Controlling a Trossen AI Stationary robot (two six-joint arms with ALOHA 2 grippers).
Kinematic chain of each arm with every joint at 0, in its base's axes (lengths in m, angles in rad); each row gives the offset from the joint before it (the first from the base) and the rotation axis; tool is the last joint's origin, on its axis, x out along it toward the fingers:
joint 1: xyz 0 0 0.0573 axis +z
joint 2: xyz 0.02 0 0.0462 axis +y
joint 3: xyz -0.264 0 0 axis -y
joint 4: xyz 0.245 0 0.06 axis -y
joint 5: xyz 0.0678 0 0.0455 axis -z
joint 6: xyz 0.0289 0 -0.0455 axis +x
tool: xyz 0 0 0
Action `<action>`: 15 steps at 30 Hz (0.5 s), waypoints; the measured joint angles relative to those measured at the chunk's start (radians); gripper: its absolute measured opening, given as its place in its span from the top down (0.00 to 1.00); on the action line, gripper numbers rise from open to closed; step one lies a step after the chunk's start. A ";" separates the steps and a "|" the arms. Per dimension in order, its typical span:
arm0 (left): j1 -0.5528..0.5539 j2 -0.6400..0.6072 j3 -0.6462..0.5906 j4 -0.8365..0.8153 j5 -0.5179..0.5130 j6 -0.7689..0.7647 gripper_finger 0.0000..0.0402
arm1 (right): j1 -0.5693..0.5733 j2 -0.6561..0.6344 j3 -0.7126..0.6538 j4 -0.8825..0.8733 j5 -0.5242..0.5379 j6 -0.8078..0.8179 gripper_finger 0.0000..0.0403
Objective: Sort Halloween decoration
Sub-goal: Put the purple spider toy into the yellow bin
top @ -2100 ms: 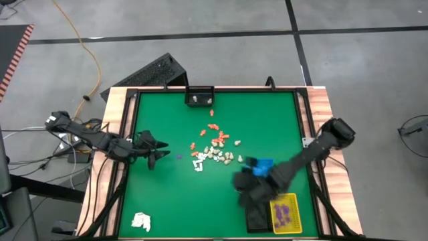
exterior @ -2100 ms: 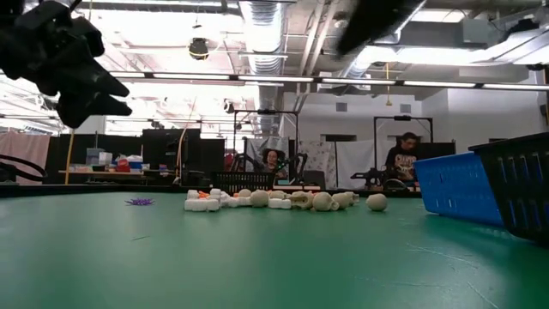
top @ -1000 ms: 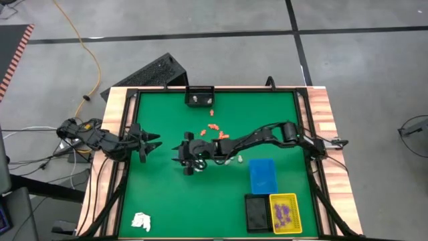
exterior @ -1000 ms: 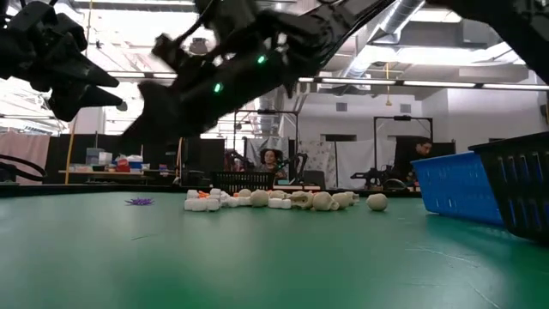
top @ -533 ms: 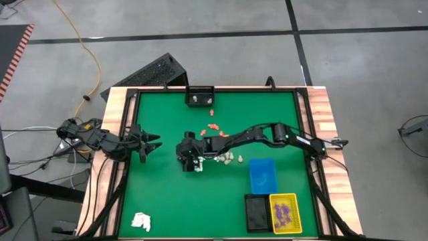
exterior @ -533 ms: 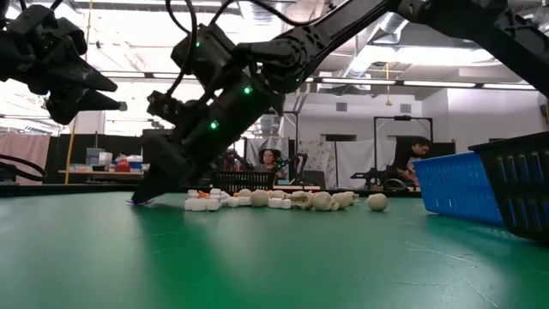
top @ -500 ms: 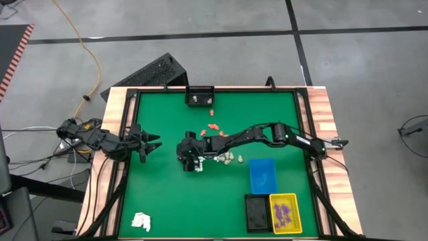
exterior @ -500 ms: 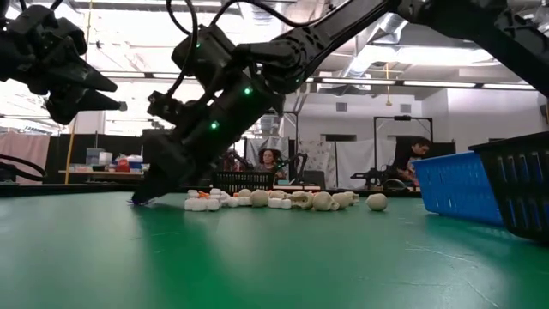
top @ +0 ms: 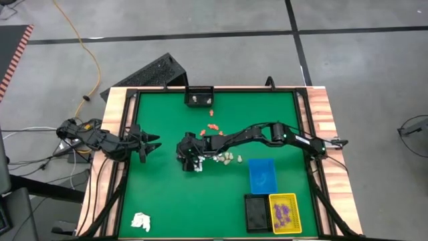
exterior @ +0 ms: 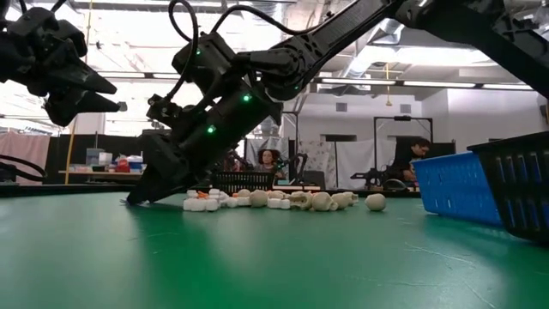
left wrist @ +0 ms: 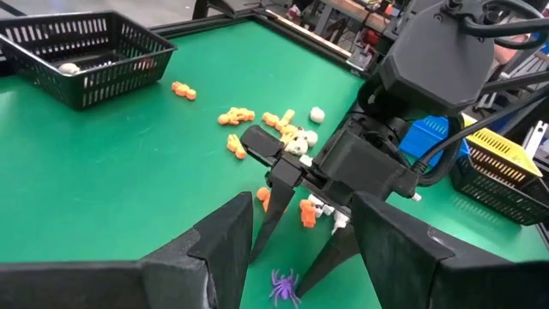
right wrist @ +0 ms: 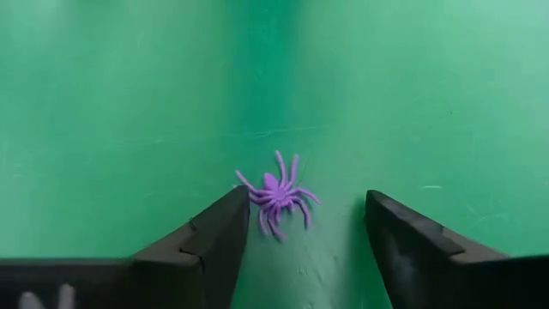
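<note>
The Halloween decoration is a heap of tiny orange, white and cream pieces at mid-table, also in the low view. One purple spider lies flat on the green mat left of the heap. My right gripper slants down from the table's right, open, one finger on each side of the spider, its tips low over the mat. The gripper hides the spider in the high view. My left gripper hovers open at the table's left, pointing at the spider, nothing between its fingers.
A blue tray, a black tray and a yellow tray holding purple pieces stand at the near right. A black basket sits at the far edge. A white wad lies near the front left corner. People sit behind the table.
My right gripper has come down toward the mat and tipped more steeply downward, so its tips now straddle the purple spider. The spider and the heap have stayed where they were.
</note>
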 joint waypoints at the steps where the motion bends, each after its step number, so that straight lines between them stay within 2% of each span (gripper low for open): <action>1: 0.000 0.000 0.000 0.000 0.000 -0.001 0.53 | 0.000 0.000 0.000 -0.003 -0.001 0.000 0.45; 15: 0.000 0.000 0.000 -0.022 0.001 -0.022 0.53 | 0.004 0.003 0.000 -0.009 0.026 -0.004 0.89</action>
